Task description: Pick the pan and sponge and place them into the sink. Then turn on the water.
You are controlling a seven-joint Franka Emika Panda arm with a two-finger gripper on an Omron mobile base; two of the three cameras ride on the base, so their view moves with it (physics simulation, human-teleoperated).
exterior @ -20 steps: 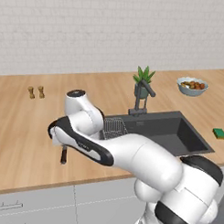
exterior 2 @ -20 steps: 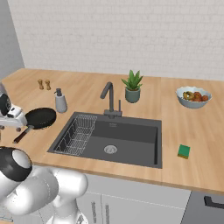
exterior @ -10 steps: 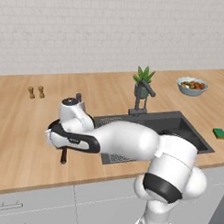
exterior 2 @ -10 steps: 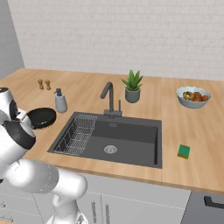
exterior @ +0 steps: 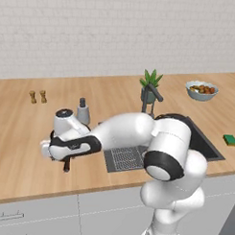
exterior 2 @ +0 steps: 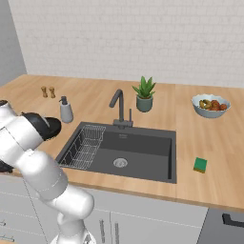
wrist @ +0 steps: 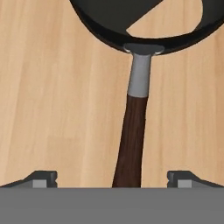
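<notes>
Pan (wrist: pixel 140 26) handle lies between the wide-open gripper (wrist: pixel 112 177) fingers, ungripped.

pan (wrist: pixel 140 22) cut off by hand view's top edge; mostly hidden behind arm (exterior 2: pixel 24 138) in right base view.
</notes>
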